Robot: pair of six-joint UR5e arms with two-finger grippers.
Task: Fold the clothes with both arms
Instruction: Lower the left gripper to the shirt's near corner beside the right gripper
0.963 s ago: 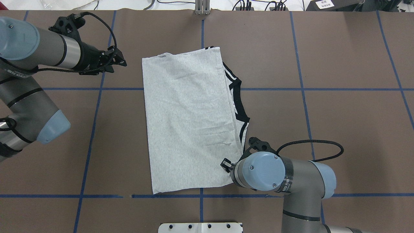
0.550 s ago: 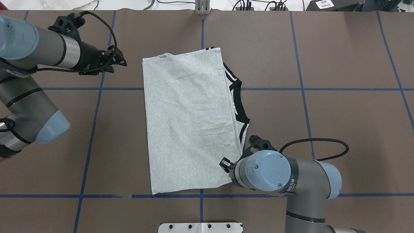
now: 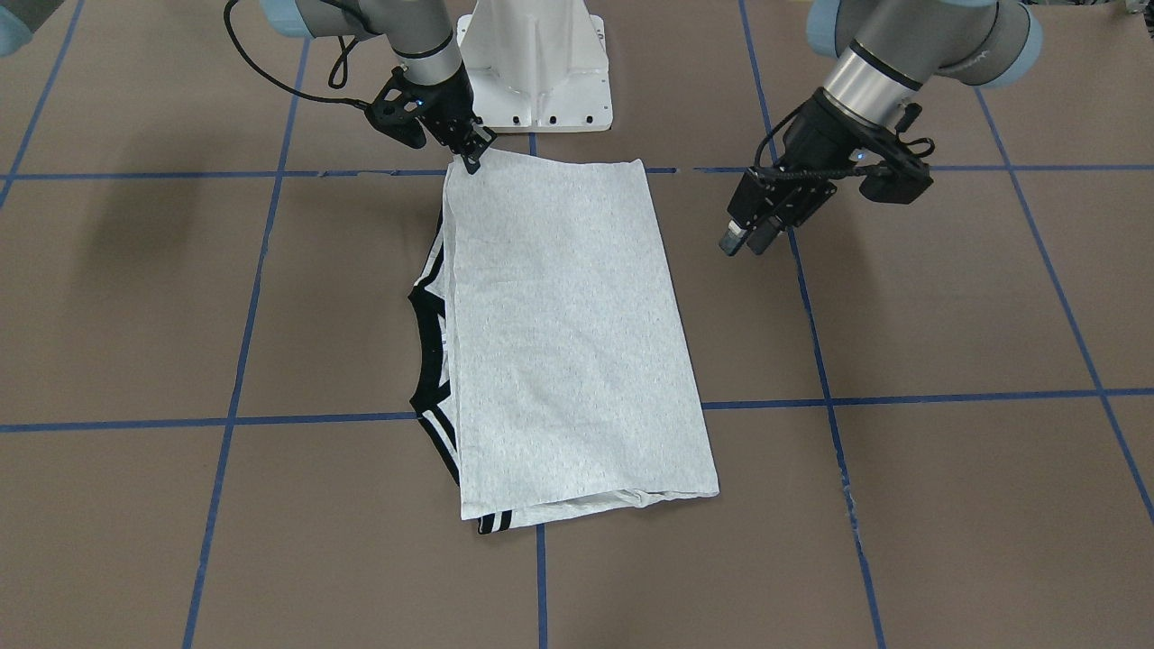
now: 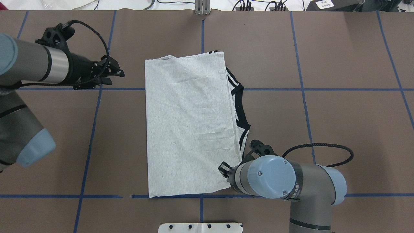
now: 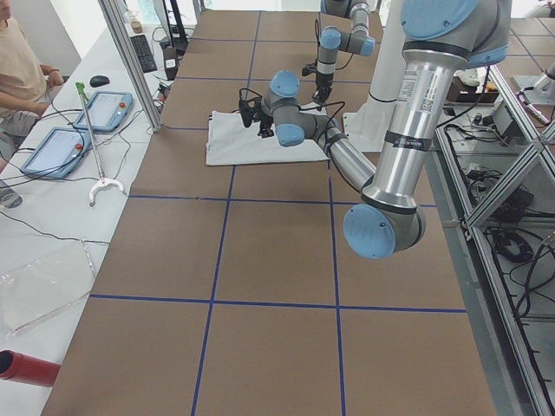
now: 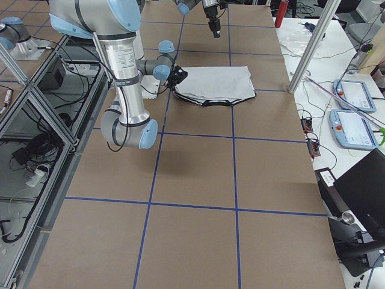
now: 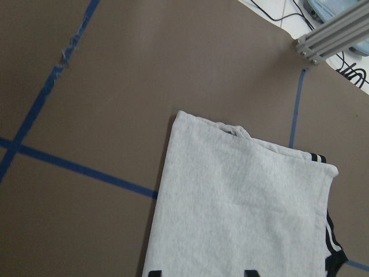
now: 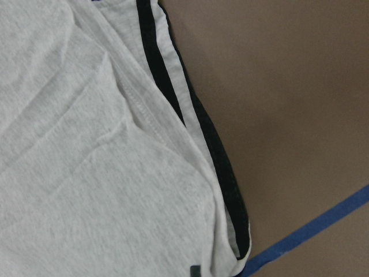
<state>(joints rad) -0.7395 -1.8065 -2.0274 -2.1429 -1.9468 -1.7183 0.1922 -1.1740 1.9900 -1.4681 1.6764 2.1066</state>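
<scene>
Here we count one light heather-grey short-sleeved T-shirt, and it lies flat in the middle of the brown paper-covered table, folded into a long rectangle with a plain grey side up; its long edges run away from the white pedestal base. Along the shirt's edge on the robot's right, black collar and black-striped trim peek out from under the top layer, and one more striped bit shows at the far right corner. We see two grey-and-silver jointed arms with pale blue caps. The right arm bends down over the shirt's near right corner; in the front-facing view its black two-finger right gripper has its fingers pinched together on that corner of the cloth, and the right wrist view looks closely onto grey fabric and two black stripes. The left arm reaches in from the robot's left; its left gripper hangs over bare table beside the shirt's far left corner, apart from the cloth, with its two fingers a little apart and nothing between them. Blue tape lines divide the table into squares; in the left side view one person sits beside two tablet-like control pads.
</scene>
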